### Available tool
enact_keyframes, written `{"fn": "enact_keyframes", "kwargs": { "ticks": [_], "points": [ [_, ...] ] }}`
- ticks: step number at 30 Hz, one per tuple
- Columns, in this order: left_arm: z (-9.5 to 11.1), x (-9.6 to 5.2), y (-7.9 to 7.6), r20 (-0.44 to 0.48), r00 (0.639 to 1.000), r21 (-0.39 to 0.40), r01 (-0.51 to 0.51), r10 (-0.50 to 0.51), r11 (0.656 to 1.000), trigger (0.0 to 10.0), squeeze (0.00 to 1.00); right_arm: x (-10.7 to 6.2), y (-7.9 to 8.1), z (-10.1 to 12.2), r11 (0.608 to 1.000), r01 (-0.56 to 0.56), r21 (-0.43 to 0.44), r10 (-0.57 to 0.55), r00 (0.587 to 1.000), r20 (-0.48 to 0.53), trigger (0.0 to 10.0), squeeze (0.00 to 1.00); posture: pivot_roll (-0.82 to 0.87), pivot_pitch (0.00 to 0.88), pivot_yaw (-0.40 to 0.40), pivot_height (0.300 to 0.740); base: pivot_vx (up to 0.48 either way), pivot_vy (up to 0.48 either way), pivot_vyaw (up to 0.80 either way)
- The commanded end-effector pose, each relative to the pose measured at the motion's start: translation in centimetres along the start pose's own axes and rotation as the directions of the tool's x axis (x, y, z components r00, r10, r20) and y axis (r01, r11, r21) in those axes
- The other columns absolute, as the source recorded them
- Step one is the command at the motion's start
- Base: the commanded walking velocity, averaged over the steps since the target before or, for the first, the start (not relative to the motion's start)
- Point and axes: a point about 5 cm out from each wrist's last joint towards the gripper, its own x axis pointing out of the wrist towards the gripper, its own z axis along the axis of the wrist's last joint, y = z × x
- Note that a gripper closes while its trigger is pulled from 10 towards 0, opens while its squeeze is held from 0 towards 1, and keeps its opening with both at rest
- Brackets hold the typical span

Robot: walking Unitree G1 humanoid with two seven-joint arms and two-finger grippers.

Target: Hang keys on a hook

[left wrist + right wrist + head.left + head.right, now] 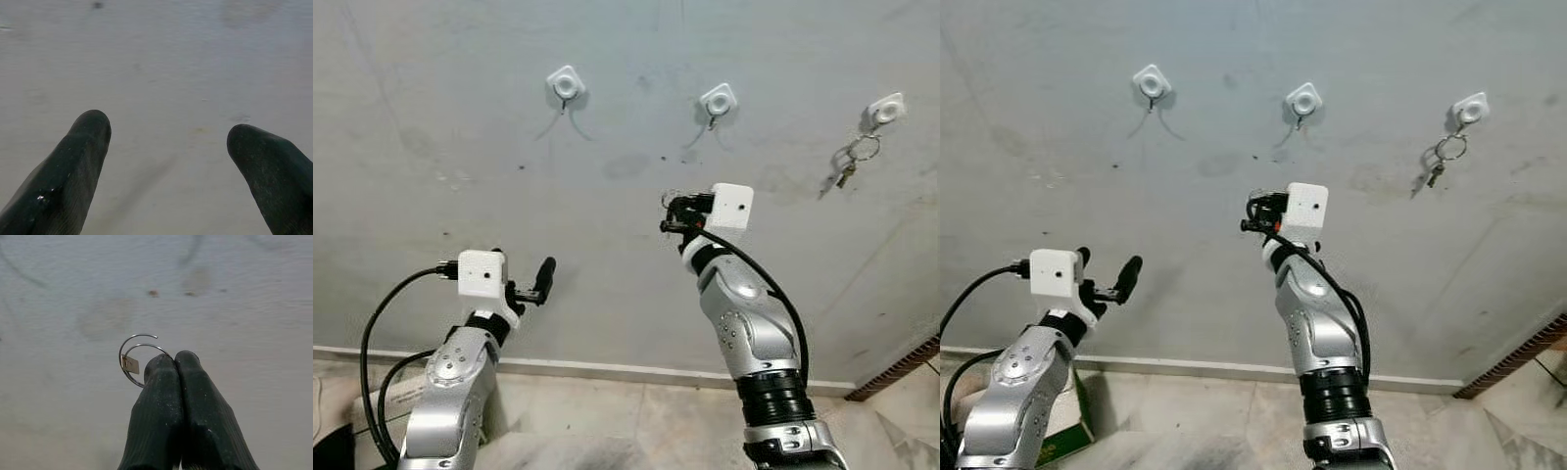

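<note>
Left hand (544,279): raised low toward the wall (431,147), fingers spread, holding nothing.
Left hook (566,84): bare.
Right hand (671,213): fingers pressed together, pinching a key ring (132,360); the ring's loop juts beside the fingertips.
Middle hook (718,100): bare, above the right hand and slightly to its right; likely the target, with the right arm much the nearer.
Right hook (885,112): already carries a hanging key bunch (847,164).
</note>
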Motion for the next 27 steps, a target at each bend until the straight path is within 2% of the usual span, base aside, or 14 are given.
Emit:
{"fn": "enact_keyframes", "kwargs": {
  "ticks": [1,16,27],
  "points": [
    [0.37,-0.04,-0.06,0.013,1.000,0.004,0.005,-0.006,1.000,10.0,0.00,0.12,-0.13,0.45,1.000,0.001,-0.004,-0.001,1.000,0.018,10.0,0.00,0.11,0.014,-0.041,0.740,0.000,-0.360,0.00],
    [0.31,0.00,-0.17,0.013,1.000,0.005,0.004,-0.005,1.000,10.0,0.00,0.15,-0.09,0.44,1.000,-0.006,-0.008,0.006,1.000,0.014,10.0,0.00,0.11,0.011,-0.045,0.740,0.000,-0.370,0.00],
    [-0.05,0.16,0.07,-0.018,0.999,-0.038,-0.036,0.035,0.999,10.0,0.00,0.07,0.06,0.38,1.000,-0.010,0.015,0.010,1.000,0.016,10.0,0.00,0.11,0.014,-0.047,0.740,0.000,0.000,0.00]
  ]
}}
